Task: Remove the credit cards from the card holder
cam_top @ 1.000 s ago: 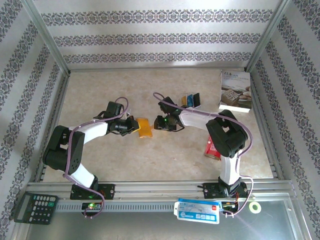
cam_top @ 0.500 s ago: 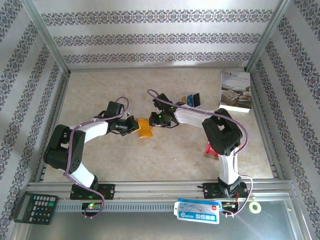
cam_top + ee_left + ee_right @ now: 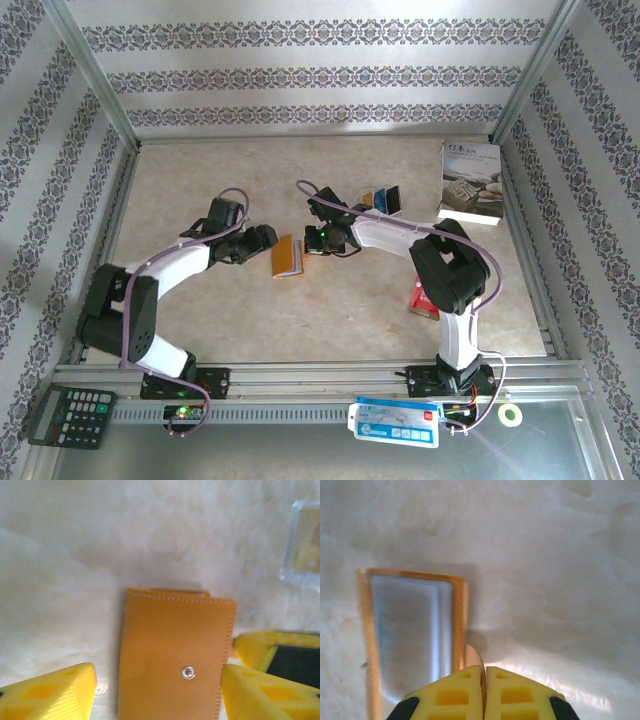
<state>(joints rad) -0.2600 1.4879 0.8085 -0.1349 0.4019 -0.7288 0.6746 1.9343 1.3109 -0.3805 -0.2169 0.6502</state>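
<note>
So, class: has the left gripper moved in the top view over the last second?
Yes. Measured against the book, the left gripper has shifted slightly toward the far wall, and its jaws now stand open around the holder.

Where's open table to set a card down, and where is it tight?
Bare table runs along the back wall, from the left frame to the cards. Also bare: the strip by the front rail, between the arm bases. Tight: the centre, where left gripper and right gripper flank the card holder, and the right side with white book and red packet.
</note>
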